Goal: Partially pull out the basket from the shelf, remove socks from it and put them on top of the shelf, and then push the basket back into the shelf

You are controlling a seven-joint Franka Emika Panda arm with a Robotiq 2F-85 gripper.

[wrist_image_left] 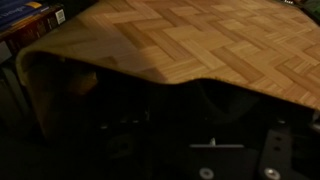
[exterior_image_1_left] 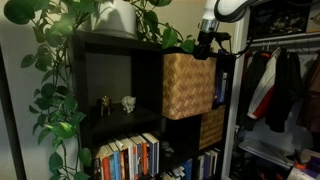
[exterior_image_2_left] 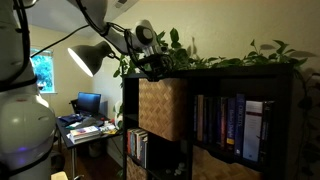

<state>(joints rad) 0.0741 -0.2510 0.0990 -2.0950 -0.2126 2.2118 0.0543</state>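
The light tan woven basket [exterior_image_1_left: 188, 85] sticks partly out of an upper compartment of the black-brown shelf [exterior_image_1_left: 110, 37]. It shows in both exterior views [exterior_image_2_left: 162, 108]. My gripper [exterior_image_1_left: 205, 46] hangs at the basket's top front rim, just below the shelf top [exterior_image_2_left: 240, 72], and it also shows in an exterior view [exterior_image_2_left: 152, 63]. In the wrist view the basket's checker weave [wrist_image_left: 190, 40] fills the top, and its inside is dark. The gripper [wrist_image_left: 215, 138] is lost in shadow. No socks are visible.
A darker golden-brown basket [exterior_image_1_left: 212, 127] sits one compartment lower. Trailing plants [exterior_image_1_left: 50, 70] cover the shelf top. Small figurines [exterior_image_1_left: 128, 102] and books [exterior_image_1_left: 128, 155] fill other compartments. A clothes closet [exterior_image_1_left: 280, 85] stands beside the shelf. A lamp [exterior_image_2_left: 88, 58] and desk [exterior_image_2_left: 85, 125] are nearby.
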